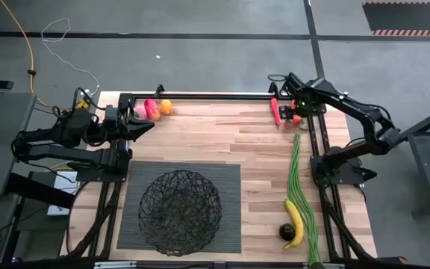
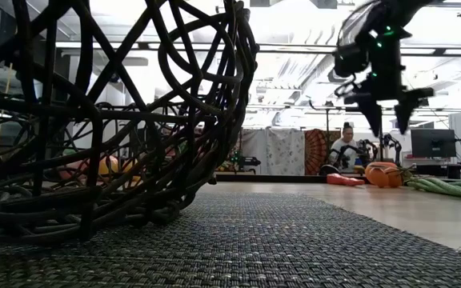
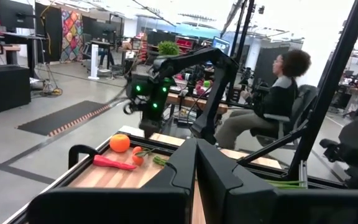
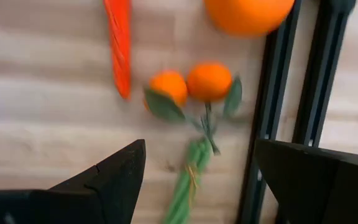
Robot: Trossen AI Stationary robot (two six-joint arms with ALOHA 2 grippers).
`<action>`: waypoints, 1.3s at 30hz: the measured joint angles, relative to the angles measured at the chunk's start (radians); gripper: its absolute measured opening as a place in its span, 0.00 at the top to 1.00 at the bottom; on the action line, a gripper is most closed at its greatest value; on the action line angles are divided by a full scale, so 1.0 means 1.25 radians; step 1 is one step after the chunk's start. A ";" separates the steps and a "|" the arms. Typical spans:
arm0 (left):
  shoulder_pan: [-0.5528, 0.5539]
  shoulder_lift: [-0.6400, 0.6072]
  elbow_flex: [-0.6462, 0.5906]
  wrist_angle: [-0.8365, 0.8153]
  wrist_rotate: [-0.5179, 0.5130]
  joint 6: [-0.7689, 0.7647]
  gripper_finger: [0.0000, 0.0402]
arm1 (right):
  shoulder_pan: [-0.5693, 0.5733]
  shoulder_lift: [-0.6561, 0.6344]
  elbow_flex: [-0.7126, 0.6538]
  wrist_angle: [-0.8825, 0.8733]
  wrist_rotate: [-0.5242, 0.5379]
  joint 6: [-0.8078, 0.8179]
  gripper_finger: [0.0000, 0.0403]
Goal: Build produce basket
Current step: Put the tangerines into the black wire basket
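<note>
The black wire basket [image 1: 181, 209] stands on a dark ribbed mat [image 1: 230, 175] at the near middle; it fills the left of the low view [image 2: 110, 120]. My right gripper [image 1: 290, 103] is open and empty, pointing down, in the air above two small leafy oranges [image 4: 191, 84] at the far right, as the low view [image 2: 386, 108] shows. A red pepper [image 4: 120, 43], a large orange [image 4: 248, 12] and the long green beans [image 1: 298, 175] lie beside them. A banana [image 1: 295, 223] and a dark round fruit [image 1: 286, 233] lie at the near right. My left gripper [image 1: 149, 125] is shut and empty at the far left.
A pink peach [image 1: 140, 111], a red piece [image 1: 152, 109] and an orange [image 1: 166, 107] lie at the far left corner by my left gripper. A black frame rail [image 1: 200, 95] runs along the far edge and another [image 4: 272, 93] along the right side. A person [image 3: 272, 106] sits beyond the table.
</note>
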 joint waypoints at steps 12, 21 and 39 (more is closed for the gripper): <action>0.000 0.000 0.000 0.000 -0.057 0.000 0.99 | -0.017 0.004 -0.126 0.125 0.002 -0.060 0.29; 0.000 0.000 0.000 0.000 -0.064 0.001 0.99 | -0.032 0.075 -0.126 0.112 -0.007 -0.211 0.32; 0.000 0.000 0.000 0.000 -0.112 0.027 0.99 | -0.032 0.127 -0.125 0.127 0.026 -0.191 0.60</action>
